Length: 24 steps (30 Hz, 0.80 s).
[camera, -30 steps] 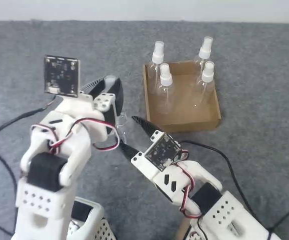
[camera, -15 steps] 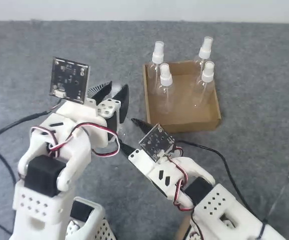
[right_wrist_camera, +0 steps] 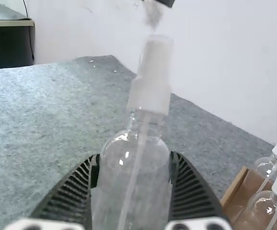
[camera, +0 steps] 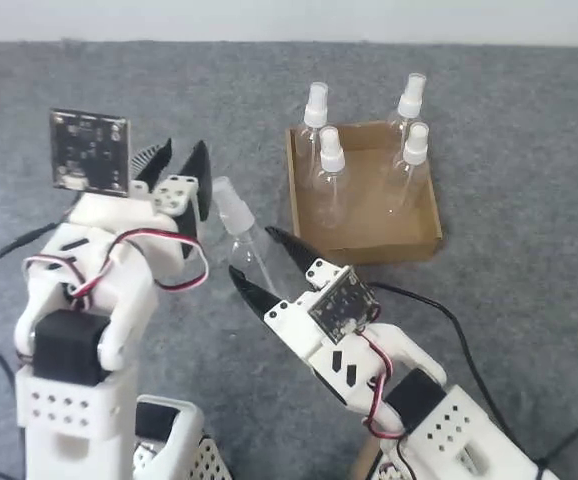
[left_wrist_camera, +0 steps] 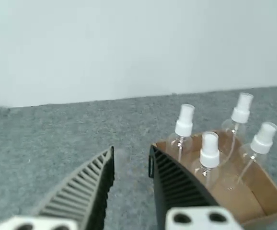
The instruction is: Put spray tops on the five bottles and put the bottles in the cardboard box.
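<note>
Clear plastic bottle (camera: 241, 238), capped, looks light, slick and squeezable; the right hand (camera: 254, 256) grasps its round belly, the safest hold I'd say; left hand (camera: 182, 152) spread empty.

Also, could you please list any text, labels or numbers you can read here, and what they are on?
No text can be read.
Clear plastic spray bottle in the right hand: no label.
Four clear spray bottles in the brown cardboard box: no labels.
Dark circuit boards on the arms: marks too small to read.
</note>
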Available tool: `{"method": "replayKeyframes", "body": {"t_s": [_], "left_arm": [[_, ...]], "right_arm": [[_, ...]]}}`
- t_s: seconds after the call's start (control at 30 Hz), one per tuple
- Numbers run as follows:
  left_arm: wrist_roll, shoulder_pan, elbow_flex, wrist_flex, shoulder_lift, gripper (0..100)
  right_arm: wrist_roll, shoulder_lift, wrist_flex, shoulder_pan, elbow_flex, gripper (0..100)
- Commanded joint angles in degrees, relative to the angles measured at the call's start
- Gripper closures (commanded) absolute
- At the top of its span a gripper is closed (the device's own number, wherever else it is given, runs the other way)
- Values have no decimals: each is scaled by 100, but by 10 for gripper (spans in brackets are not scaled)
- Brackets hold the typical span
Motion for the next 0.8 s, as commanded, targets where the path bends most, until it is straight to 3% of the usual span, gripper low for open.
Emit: {"method": "replayKeyframes", "body": {"t_s": [0.0, 0.23, 0.53, 0.77], "left_arm": [[-62, -202, -110, -246, 105, 893], [-202, -475, 66, -519, 554, 893], [-264, 624, 92, 35, 343, 893], [-396, 809, 101, 308, 255, 893]], "right_arm": [[-62, -189, -154, 66, -44, 993], [-53, -189, -145, 66, -44, 993], [-44, -189, -136, 66, -35, 993], [-62, -189, -136, 66, -35, 993]]}}
